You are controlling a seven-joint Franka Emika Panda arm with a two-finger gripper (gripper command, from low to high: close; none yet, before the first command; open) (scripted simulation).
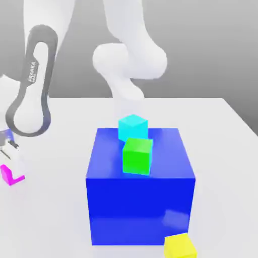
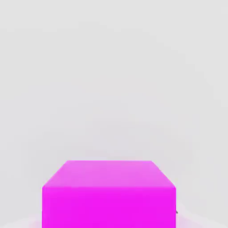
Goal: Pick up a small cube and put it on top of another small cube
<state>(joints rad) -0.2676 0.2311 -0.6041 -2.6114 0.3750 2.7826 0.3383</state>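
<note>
The small magenta-pink cube rests on the white table at the exterior view's far left. My gripper has come down over it, its white fingers covering part of the cube, and it is shut on it. In the hand view the cube sits very close to the camera. The light cyan cube stands on the far part of the top of the big blue block, well to the exterior view's right of my gripper and higher than it.
A green small cube sits on the blue block's top just in front of the cyan cube, touching or nearly touching it. A yellow small cube lies on the table by the block's near right corner. My arm rises over the left side.
</note>
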